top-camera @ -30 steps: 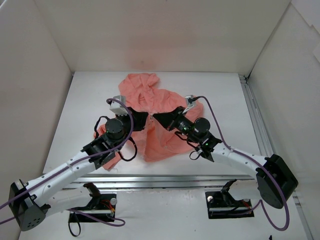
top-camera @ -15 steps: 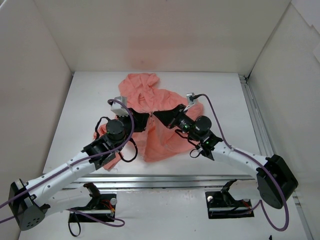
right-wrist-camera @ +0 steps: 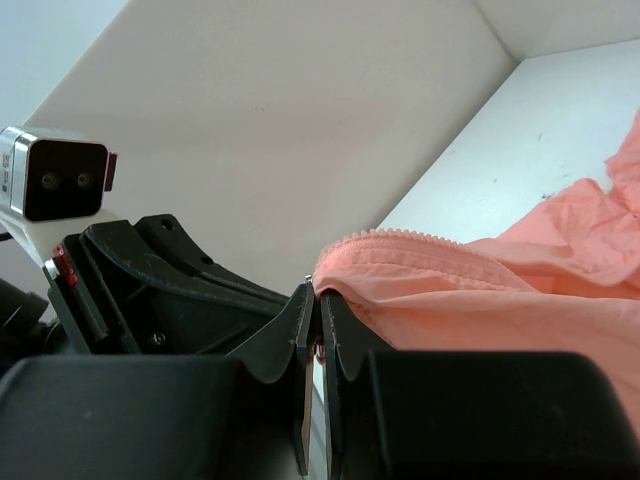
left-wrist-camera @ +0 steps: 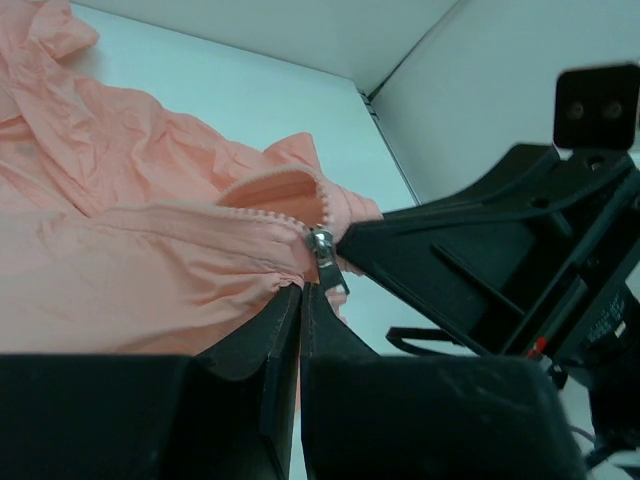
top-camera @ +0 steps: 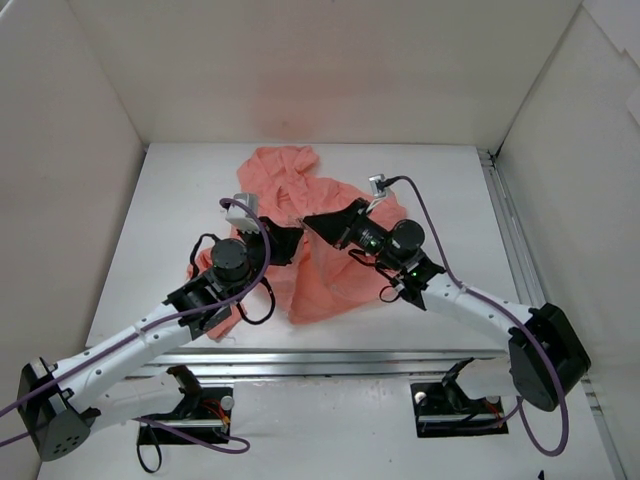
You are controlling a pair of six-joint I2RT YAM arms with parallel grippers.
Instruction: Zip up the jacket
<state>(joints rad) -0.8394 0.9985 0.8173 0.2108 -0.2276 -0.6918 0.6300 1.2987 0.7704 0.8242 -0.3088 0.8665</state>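
The salmon-pink jacket (top-camera: 300,215) lies crumpled in the middle of the table. My two grippers meet over its front. My left gripper (top-camera: 287,241) is shut on the jacket's fabric just below the metal zip slider (left-wrist-camera: 321,244); the left wrist view shows its tips (left-wrist-camera: 300,290) pinched on the cloth (left-wrist-camera: 150,260). My right gripper (top-camera: 311,222) is shut on the jacket's zip edge (right-wrist-camera: 420,262); the right wrist view shows its tips (right-wrist-camera: 318,297) with a row of pink zip teeth running off to the right. The two grippers almost touch.
White walls enclose the table on the left, back and right. A metal rail (top-camera: 510,235) runs along the right side and another along the near edge (top-camera: 330,357). The jacket's hood (top-camera: 280,165) lies toward the back wall.
My right gripper has moved a little back and to the left, lifting the zip edge. My left gripper has shifted slightly to the right. Both have kept their hold.
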